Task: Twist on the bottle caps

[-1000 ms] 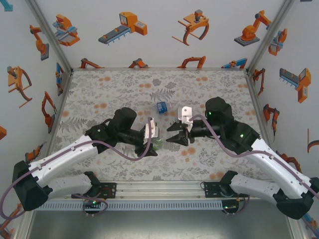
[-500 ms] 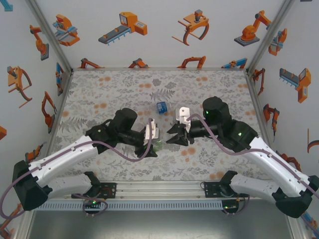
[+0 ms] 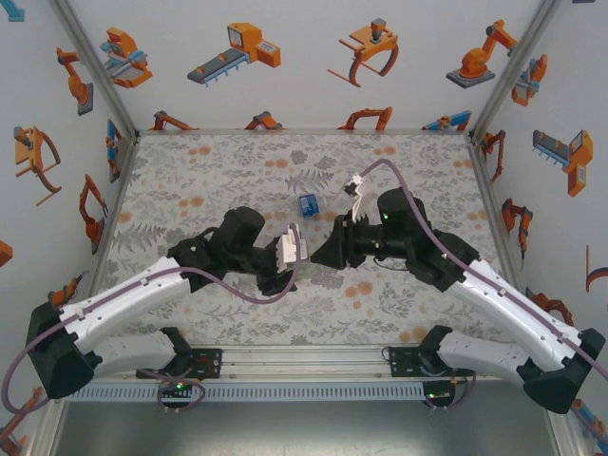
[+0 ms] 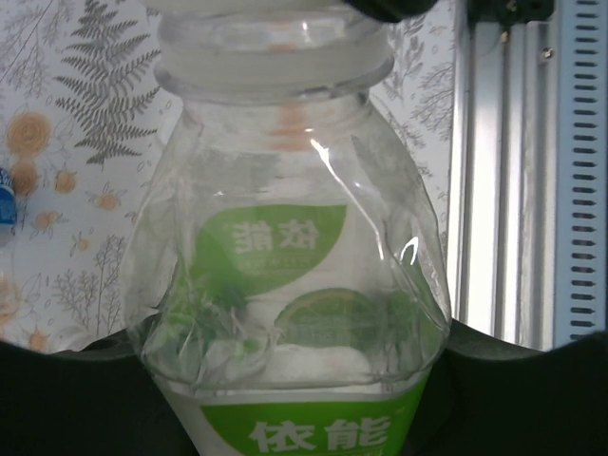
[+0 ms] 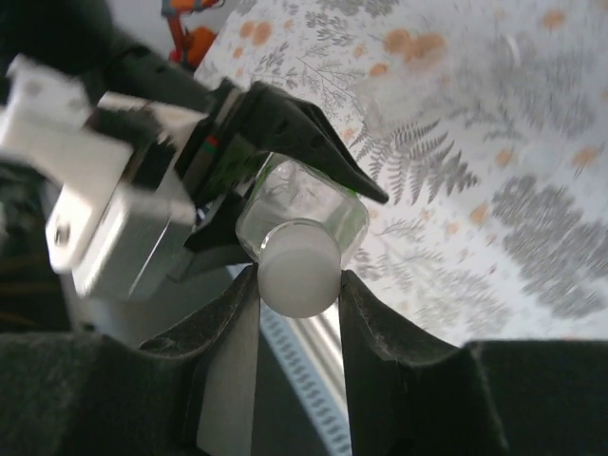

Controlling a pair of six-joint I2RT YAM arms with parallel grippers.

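My left gripper (image 4: 290,385) is shut on the green-tinted bottle (image 4: 290,285), its dark jaws pressing the body from both sides. The bottle's neck points toward my right gripper (image 5: 297,275). A round white bottle cap (image 5: 297,264) sits on the mouth of the clear bottle (image 5: 313,204), and the right fingers (image 5: 237,323) are shut on it from both sides. In the top view the left gripper (image 3: 293,258) and right gripper (image 3: 319,254) meet tip to tip above the middle of the table. The bottle with the blue label (image 3: 308,205) lies on the table behind them.
The table has a floral patterned cloth (image 3: 209,171) and walls on three sides. A metal rail (image 3: 304,361) runs along the near edge between the arm bases. A faint clear item (image 3: 282,211) lies left of the blue-labelled bottle.
My right gripper has moved left up against the left gripper and its wrist has rolled, swinging its white block and cable up toward the far side. The left gripper has barely moved.
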